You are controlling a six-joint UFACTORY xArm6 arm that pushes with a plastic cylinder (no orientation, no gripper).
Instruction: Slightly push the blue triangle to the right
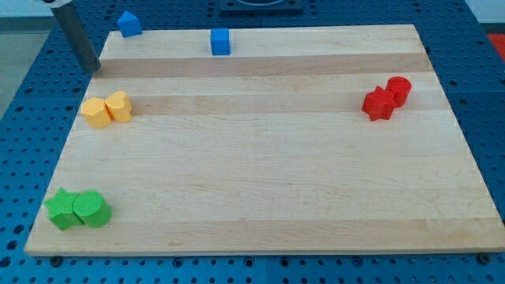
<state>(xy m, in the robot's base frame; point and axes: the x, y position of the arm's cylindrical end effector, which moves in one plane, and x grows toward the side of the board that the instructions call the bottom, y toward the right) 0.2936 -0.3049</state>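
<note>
Landmark: the wooden board [268, 150], a pale plank surface lying on a blue perforated table [24, 87].
Rod: a straight dark rod [75, 35] comes down from the view's top left, tilted, just outside the board's top left corner.
Tip: the tip [94, 69] sits at the board's left edge near its top left corner, touching no block.
Claw: the rod carries no claw; it ends plain, with nothing that opens or closes and nothing held.
Blue triangle: the blue triangle [129, 24] stands at the board's top edge near the top left corner, to the right of and above the tip, apart from it.
Blue cube: the blue cube [220, 41] stands on the board's top edge, well to the right of the triangle.
Yellow blocks: two yellow blocks [106, 109] touch each other near the board's left edge, below the tip; exact shapes cannot be made out.
Green blocks: two green blocks [77, 209] touch each other in the board's bottom left corner.
Red blocks: two red blocks [387, 98] touch each other near the board's right edge, in its upper half.
</note>
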